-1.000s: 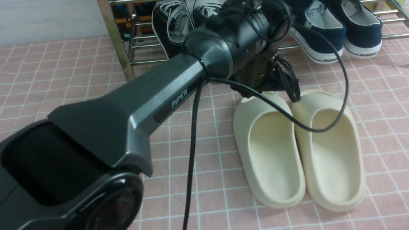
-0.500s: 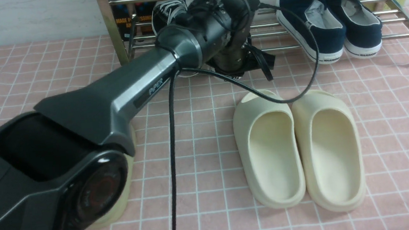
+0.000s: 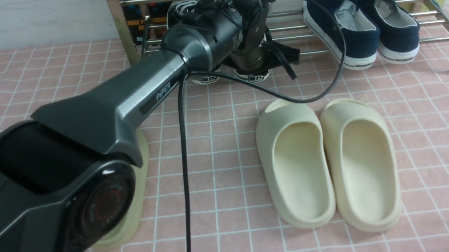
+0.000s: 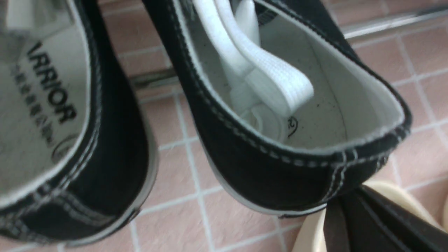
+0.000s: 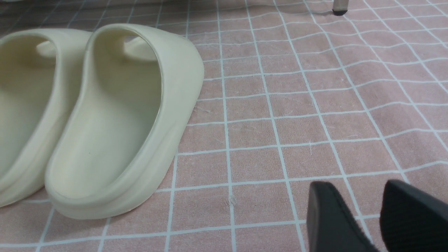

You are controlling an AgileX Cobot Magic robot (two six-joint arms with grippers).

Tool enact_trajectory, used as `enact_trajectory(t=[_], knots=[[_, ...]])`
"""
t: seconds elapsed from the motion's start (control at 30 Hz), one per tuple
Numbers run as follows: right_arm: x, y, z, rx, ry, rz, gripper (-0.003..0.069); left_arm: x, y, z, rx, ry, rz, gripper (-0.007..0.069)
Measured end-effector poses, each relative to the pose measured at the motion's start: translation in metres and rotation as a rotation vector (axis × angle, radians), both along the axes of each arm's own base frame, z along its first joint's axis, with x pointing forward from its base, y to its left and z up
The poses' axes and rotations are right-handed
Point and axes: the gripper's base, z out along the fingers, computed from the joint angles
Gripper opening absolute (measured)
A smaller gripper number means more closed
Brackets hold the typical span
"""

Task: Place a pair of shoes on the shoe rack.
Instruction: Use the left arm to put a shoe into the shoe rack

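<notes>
Black sneakers (image 4: 280, 171) beside left hand (image 4: 351, 210)

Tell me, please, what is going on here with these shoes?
The robot's left arm reaches to the shiny chrome metal shoe rack, where two black canvas sneakers with white laces sit, heels outward. Its left gripper is shut beside one heel. The open right gripper hovers near the cream foam slides.
</notes>
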Motion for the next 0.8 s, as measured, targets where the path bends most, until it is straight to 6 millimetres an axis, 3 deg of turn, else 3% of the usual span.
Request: enact_trajectory(t=[0.23,0.57,0.8], knots=[[0.0,0.0,0.0,0.0,0.0,0.0,0.0237,0.005,0.001,0.005,-0.009,-0.071,0.019,0.0013],[0.0,0.0,0.0,0.0,0.0,0.0,0.0237,0.006,0.013,0.0,0.095,-0.028,0.069,0.0018],[0.0,0.0,0.0,0.0,0.0,0.0,0.0237,-0.005,0.001,-0.002,0.095,0.0,0.048,0.002]])
